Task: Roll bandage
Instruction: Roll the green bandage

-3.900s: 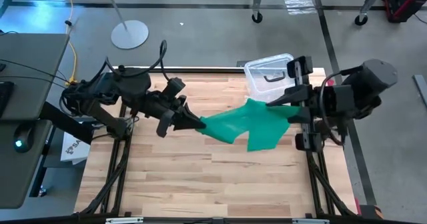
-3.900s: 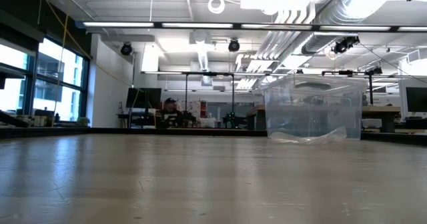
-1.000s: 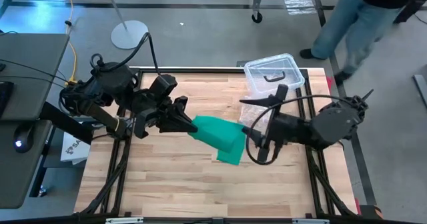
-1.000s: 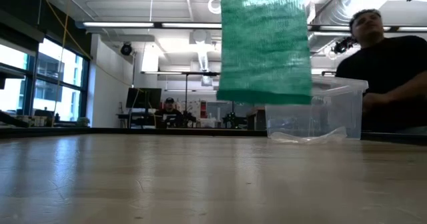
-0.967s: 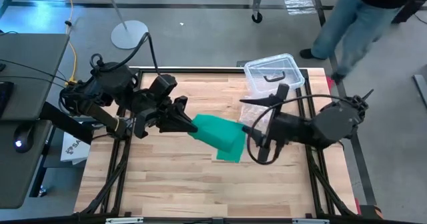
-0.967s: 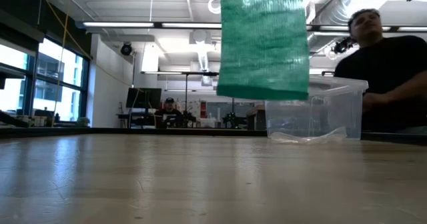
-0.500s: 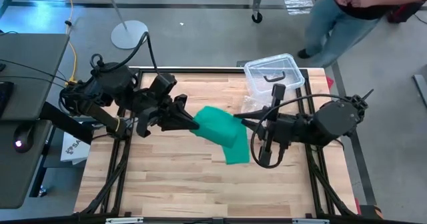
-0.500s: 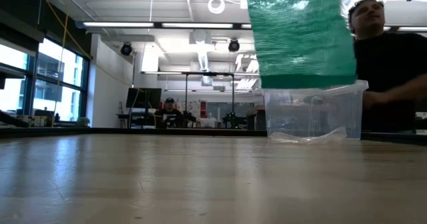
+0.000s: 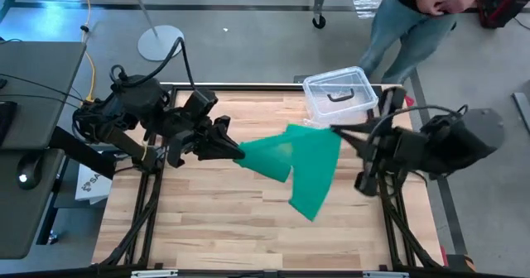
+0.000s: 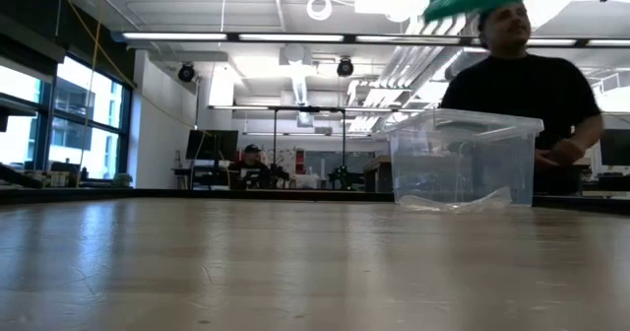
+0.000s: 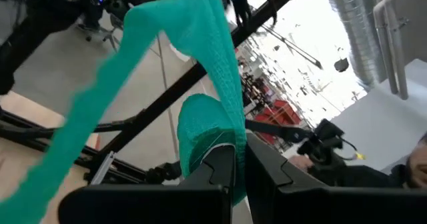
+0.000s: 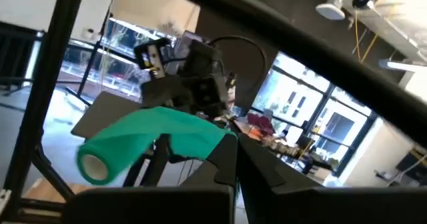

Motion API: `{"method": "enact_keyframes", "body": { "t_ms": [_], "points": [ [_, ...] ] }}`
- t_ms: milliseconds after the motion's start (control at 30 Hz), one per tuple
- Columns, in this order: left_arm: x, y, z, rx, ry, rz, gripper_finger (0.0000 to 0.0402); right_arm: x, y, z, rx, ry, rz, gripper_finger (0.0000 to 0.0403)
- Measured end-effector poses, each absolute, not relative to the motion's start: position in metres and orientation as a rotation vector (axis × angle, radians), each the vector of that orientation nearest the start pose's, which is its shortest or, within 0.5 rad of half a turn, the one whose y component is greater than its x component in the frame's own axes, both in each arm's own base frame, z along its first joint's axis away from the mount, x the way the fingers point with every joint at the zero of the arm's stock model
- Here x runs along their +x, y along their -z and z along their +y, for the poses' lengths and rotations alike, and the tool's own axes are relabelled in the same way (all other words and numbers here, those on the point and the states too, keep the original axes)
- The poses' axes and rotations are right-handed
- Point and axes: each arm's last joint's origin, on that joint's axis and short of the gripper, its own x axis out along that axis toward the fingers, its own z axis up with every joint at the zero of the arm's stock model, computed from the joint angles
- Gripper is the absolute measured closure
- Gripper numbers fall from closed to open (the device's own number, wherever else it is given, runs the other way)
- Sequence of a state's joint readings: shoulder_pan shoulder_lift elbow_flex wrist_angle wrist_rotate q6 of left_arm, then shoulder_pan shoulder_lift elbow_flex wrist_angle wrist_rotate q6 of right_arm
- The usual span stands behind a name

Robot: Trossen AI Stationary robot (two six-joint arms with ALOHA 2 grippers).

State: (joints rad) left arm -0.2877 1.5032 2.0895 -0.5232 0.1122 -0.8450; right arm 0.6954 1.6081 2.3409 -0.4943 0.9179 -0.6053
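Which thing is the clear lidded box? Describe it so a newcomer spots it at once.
Start at the wooden table and go to its far edge on the right arm's side. There stands the clear plastic box, beyond the green bandage stretched in the air between the left claw and right claw. Unlike the bandage, it is see-through, with a black handle on its lid.

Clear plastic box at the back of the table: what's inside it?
Through the walls of the clear box, nothing can be seen inside. From above, its black handle shows. The bandage hangs beside it, not inside.
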Motion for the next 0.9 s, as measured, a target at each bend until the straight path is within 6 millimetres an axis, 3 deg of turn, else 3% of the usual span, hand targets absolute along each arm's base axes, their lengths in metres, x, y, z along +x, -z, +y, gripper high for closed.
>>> {"method": "enact_keyframes", "body": {
  "t_ms": [167, 367, 533, 767, 900],
  "points": [
    [0.257, -0.558, -0.080, -0.841, 0.418, 0.119, 0.0391, 0.207, -0.590, 0.131, -0.395, 0.286, -0.018, 0.0403],
    [0.257, -0.559, -0.080, -0.831, 0.411, 0.108, 0.0391, 0.225, -0.561, 0.123, -0.285, 0.217, 0.158, 0.0403],
    [0.257, -0.559, -0.079, -0.750, 0.380, 0.078, 0.0391, 0.229, -0.554, 0.117, -0.183, 0.264, 0.202, 0.0399],
    [0.258, -0.557, -0.079, -0.632, 0.365, 0.066, 0.0391, 0.231, -0.551, 0.122, 0.057, 0.116, 0.214, 0.0319],
    [0.258, -0.555, -0.079, -0.627, 0.357, 0.087, 0.0391, 0.234, -0.539, 0.134, 0.071, 0.037, 0.303, 0.0279]
  ]
}}
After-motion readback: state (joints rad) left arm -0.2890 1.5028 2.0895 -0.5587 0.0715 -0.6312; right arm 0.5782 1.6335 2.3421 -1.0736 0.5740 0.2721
